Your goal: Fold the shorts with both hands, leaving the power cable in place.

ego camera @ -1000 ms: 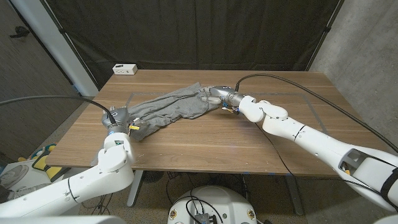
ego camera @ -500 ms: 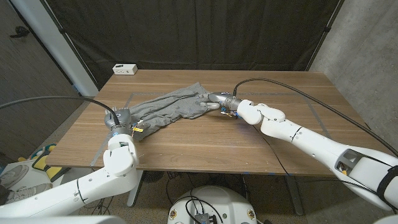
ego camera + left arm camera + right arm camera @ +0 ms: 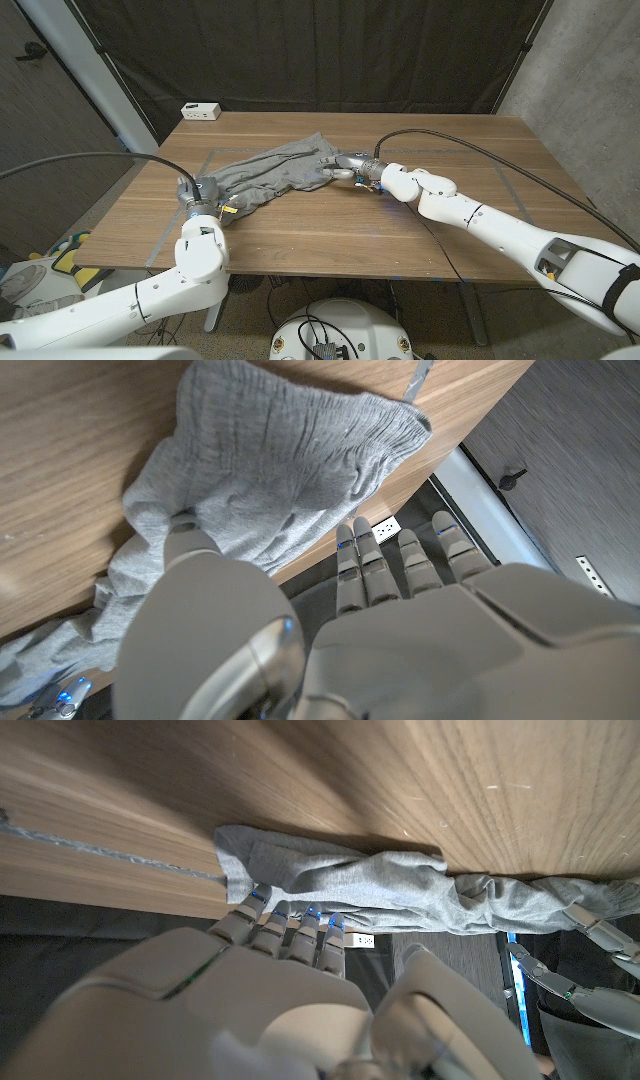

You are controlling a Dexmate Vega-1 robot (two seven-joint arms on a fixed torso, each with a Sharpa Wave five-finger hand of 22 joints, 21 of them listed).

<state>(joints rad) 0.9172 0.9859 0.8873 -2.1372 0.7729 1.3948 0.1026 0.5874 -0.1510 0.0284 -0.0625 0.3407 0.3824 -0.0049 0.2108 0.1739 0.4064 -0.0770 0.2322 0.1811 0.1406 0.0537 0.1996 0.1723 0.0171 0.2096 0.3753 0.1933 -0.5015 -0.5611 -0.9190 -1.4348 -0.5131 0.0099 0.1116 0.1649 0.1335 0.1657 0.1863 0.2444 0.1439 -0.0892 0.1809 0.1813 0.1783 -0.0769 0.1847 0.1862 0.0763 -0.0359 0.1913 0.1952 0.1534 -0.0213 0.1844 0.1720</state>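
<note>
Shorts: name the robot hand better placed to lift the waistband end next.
Left robot hand: it is already at the grey shorts there; the right robot hand sits at the opposite end.

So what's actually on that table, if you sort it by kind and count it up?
Grey shorts: 1
White power strip at the far left corner: 1
Robot hands at the cloth: 2, the left hand and the right hand
Total: 4

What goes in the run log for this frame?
shorts: bunched, unfolded | left hand: at left end | right hand: touching right edge
</note>
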